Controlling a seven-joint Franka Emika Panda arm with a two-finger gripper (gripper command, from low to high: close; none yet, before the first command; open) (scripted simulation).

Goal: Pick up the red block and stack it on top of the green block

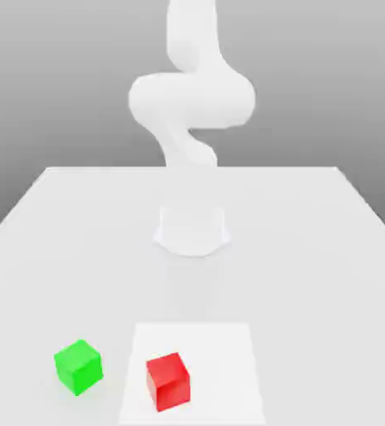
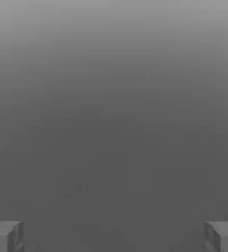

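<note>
At the near edge of the exterior view, the red block (image 1: 169, 383) sits on a white square (image 1: 222, 374); just beside it, toward the exterior view's left, rests the green block (image 1: 78, 368); farther back rises the arm (image 1: 192, 100); the gripper's (image 2: 114, 237) fingers stand wide apart, empty; reaching seems in hand, and the next move calls for lining up over the red block.
</note>
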